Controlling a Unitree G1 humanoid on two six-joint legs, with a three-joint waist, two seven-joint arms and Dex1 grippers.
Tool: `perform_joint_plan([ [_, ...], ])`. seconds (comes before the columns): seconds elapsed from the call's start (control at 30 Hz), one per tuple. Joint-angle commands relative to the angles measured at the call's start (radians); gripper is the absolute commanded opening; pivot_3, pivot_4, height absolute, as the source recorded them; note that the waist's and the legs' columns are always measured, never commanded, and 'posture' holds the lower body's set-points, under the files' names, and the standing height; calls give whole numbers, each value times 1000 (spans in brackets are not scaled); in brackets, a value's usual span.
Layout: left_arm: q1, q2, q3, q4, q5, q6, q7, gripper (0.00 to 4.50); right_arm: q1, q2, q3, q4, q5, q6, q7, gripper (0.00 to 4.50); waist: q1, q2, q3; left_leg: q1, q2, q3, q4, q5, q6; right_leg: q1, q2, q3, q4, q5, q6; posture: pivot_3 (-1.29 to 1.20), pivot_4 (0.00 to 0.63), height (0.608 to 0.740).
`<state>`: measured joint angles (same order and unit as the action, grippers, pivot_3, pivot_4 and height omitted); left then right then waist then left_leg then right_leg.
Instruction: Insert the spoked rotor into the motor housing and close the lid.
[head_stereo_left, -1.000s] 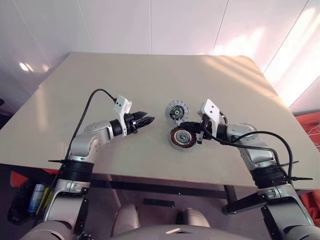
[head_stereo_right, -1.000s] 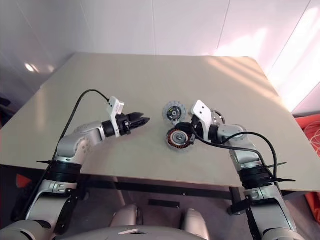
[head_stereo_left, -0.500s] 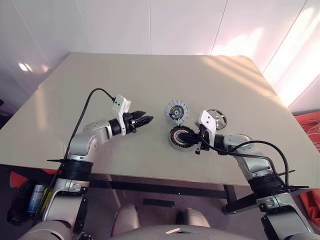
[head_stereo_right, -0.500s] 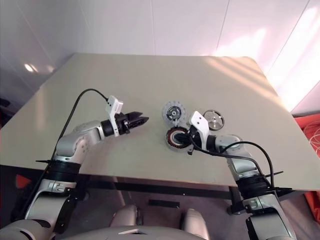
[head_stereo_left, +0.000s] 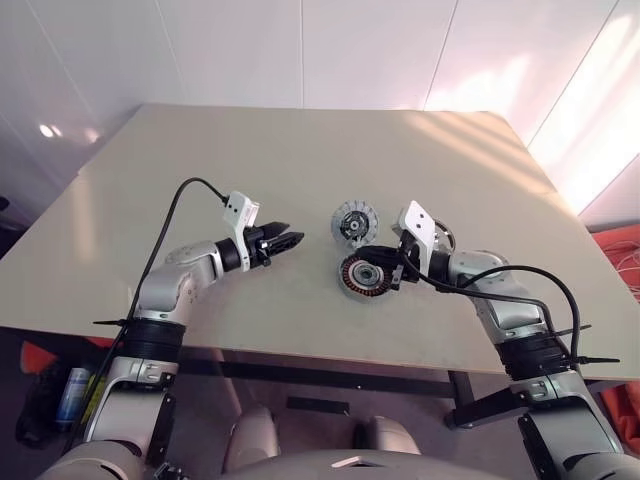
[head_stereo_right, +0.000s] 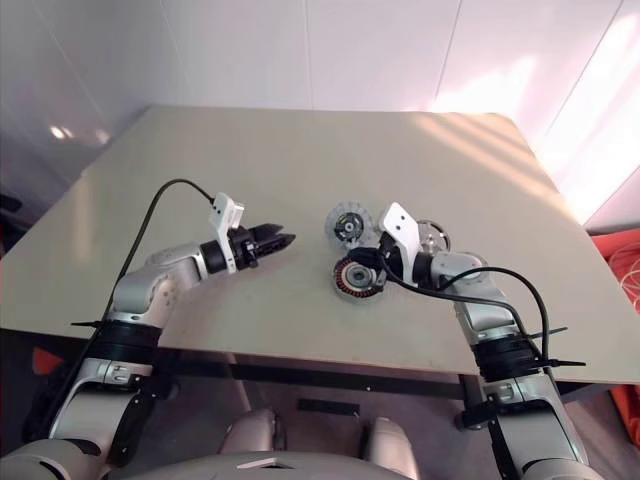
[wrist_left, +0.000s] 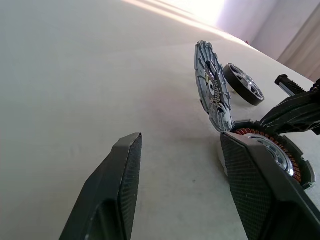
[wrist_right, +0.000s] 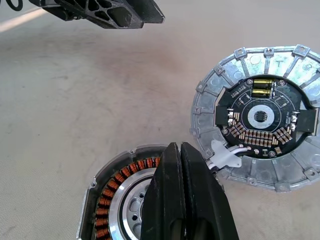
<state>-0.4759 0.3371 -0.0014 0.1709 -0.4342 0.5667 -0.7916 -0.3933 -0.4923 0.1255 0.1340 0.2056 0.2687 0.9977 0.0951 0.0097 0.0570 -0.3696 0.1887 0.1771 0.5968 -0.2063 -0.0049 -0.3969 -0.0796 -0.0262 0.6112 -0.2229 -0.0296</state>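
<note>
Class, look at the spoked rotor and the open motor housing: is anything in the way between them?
Yes. The right gripper, shut, sits over the motor housing, between it and the spoked rotor.

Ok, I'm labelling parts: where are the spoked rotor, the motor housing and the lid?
spoked rotor (wrist_left: 243, 83): left wrist view, on its silver spoked face.
motor housing (wrist_right: 111, 189): right wrist view, on the copper windings.
lid (wrist_right: 260, 117): right wrist view, on its dark centre.

The round motor case (head_stereo_left: 362, 276) lies open with orange coils showing. Its ribbed lid (head_stereo_left: 354, 220) lies flat behind it. The shiny wheel (wrist_left: 243, 84) sits beside them.
</note>
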Motion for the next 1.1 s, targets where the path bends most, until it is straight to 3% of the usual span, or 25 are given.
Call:
perform_joint_plan([
  [0.03, -20, 11, 23, -26, -7, -9, 4, 2661, 20, 5, 7, -22, 7, -10, 1, 36, 1, 0, 0, 0, 0, 0, 0, 0, 0, 0, 0, 0, 0, 0, 0, 0, 0, 740],
  [0.33, -33, 16, 29, -16, -7, -11, 11, 2661, 48, 8, -10, -4, -12, -51, -47, 36, 0, 0, 0, 1, 0, 0, 0, 0, 0, 1, 0, 0, 0, 0, 0, 0, 0, 740],
  [0.53, -32, 13, 30, -13, -5, -14, 14, 2661, -62, 19, -178, -47, 53, 6, -218, 36, -1, 0, 0, 0, 0, 0, 0, 1, -2, 0, 0, 0, 0, 0, 0, 0, 0, 740],
  [0.67, -32, 3, 32, -8, -7, -18, 20, 2661, -185, -21, -322, 108, 72, 44, -351, 36, 0, 0, 0, 1, 0, 0, 0, 2, -3, 0, 0, 0, 0, 0, 0, 0, 0, 740],
  [0.77, -34, -5, 32, 1, -3, -27, 26, 2661, -201, -76, -350, 225, 41, 45, -380, 36, 8, -1, 0, 0, 0, 0, 0, 2, -3, 2, 0, 0, -1, 0, 0, 0, 0, 740],
  [0.9, -37, -10, 30, 7, -3, -33, 27, 2661, -212, -112, -401, 310, 76, 161, -414, 913, 2, -1, 0, -1, -1, 0, 0, 1, -3, 1, 0, 0, -3, 0, 0, 0, 0, 740],
  [1.1, -37, -13, 24, 12, -2, -32, 22, 2661, -274, -136, -503, 417, 136, 322, -500, 2977, -1, 0, 0, -1, 0, 0, 0, 2, -3, -2, 0, 0, 0, 0, 0, 0, 0, 740],
])
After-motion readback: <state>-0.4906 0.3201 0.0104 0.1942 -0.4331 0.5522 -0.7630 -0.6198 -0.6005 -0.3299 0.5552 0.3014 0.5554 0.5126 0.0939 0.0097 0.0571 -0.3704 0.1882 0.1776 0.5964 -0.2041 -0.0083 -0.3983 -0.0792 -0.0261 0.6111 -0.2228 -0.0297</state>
